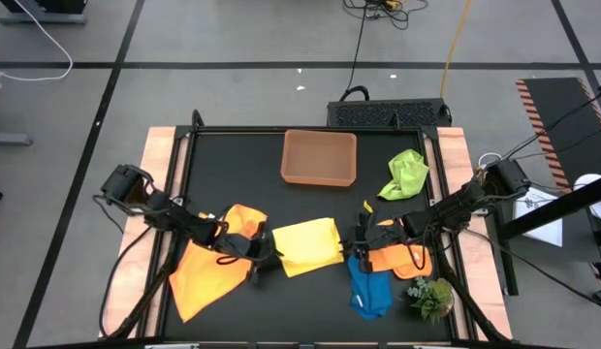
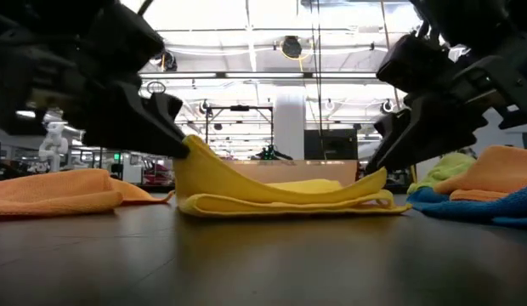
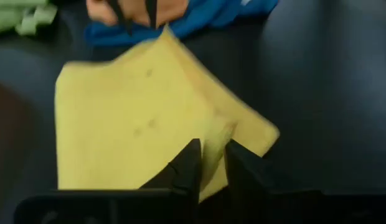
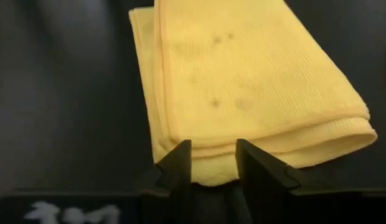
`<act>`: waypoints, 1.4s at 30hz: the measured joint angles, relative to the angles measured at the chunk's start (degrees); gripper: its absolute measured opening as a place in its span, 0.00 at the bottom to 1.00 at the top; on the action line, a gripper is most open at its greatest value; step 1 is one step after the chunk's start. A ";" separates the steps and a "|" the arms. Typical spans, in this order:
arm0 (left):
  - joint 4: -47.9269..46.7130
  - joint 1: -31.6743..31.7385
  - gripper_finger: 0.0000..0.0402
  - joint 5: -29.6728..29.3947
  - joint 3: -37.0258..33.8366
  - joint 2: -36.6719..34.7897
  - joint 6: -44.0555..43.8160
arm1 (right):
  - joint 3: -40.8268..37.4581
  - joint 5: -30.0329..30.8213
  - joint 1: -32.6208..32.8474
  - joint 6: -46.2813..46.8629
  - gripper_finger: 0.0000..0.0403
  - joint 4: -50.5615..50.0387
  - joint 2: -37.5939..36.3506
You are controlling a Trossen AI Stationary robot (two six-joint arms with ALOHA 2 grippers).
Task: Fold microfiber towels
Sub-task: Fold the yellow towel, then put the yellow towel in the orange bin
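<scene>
A yellow towel (image 1: 305, 245), folded over on itself, lies on the black table between my two grippers. My left gripper (image 1: 265, 254) is at its left end, and my right gripper (image 1: 354, 244) is at its right end. Both are open, each with a towel edge between its fingers. In the low view both ends of the yellow towel (image 2: 280, 197) curl up toward the fingers while its middle rests on the table. An orange towel (image 1: 208, 267) lies under my left arm. Another orange towel (image 1: 402, 254) and a blue one (image 1: 368, 289) lie under my right arm. My left gripper has the yellow towel's left edge (image 3: 208, 142) standing between its parted fingers, which slant down from the table's left. The raised corner (image 2: 194, 153) leans against a fingertip; the towel's middle lies on the table. My right gripper has the towel's folded right edge (image 4: 213, 163), several layers, between its parted fingers, which slant down from the table's right. That end (image 2: 378, 178) curls up at the fingertips. I cannot tell whether the pads touch it.
A tan tray (image 1: 320, 157) stands at the far middle of the table, with a lime green towel (image 1: 405, 173) crumpled to its right. A small green plant sprig (image 1: 431, 296) sits at the near right corner. Bare black table shows in front of the yellow towel.
</scene>
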 joint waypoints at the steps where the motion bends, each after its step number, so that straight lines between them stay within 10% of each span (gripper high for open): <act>1: 1.10 -0.27 0.21 0.55 0.01 0.00 0.19 | 0.00 0.04 0.00 0.00 0.33 0.38 0.00; 9: 8.39 -1.01 0.35 1.70 0.12 0.00 0.72 | 0.04 5.23 -3.08 1.60 0.41 6.22 0.00; 16: 4.28 4.23 0.41 -10.60 0.16 -0.09 -14.07 | 0.11 1.91 -12.77 3.99 0.46 8.42 -0.02; 31: -7.95 19.55 0.41 10.78 0.16 -0.09 -29.08 | 0.15 -10.58 -22.33 2.47 0.58 10.13 6.21; 42: -13.07 18.04 0.46 13.72 0.23 -0.07 -29.20 | 2.69 -17.41 -23.41 3.82 0.58 16.06 16.57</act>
